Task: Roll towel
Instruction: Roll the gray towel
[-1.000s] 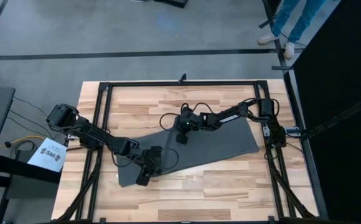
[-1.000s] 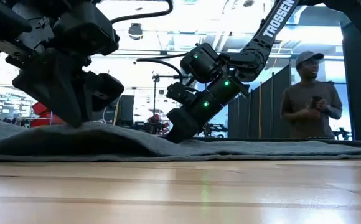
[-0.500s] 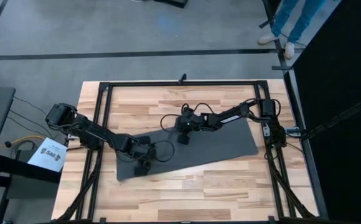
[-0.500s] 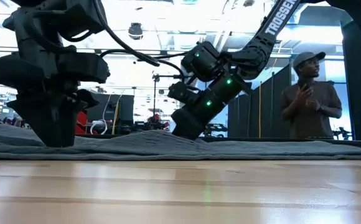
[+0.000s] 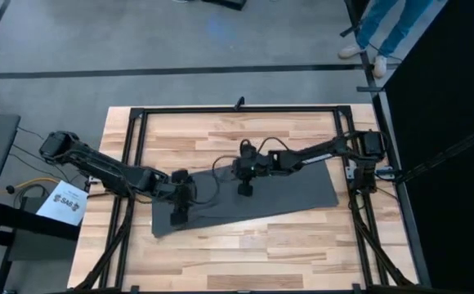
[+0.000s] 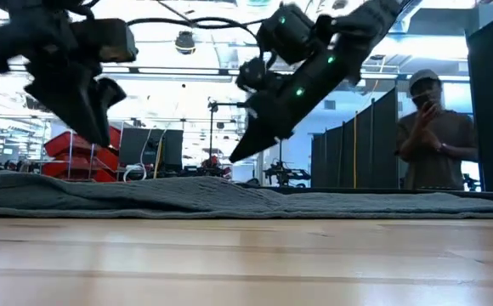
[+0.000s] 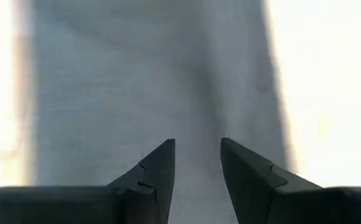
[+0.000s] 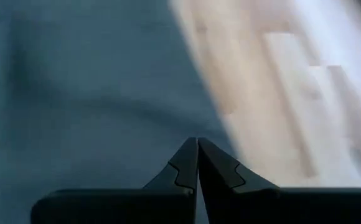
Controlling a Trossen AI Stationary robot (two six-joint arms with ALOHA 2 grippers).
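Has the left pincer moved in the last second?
Yes. The left pincer has slid toward the towel's left end and, seen in the low view, lifted off the cloth.

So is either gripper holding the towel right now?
No. The left gripper is open and the right gripper shut on nothing, both above the towel.

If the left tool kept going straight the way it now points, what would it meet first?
Most likely the towel: the left tool, its fingers apart, points straight at the grey cloth with nothing between.

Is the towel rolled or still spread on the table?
Spread. The towel lies flat, with low wrinkles only; both the left gripper and the right gripper hover above it.
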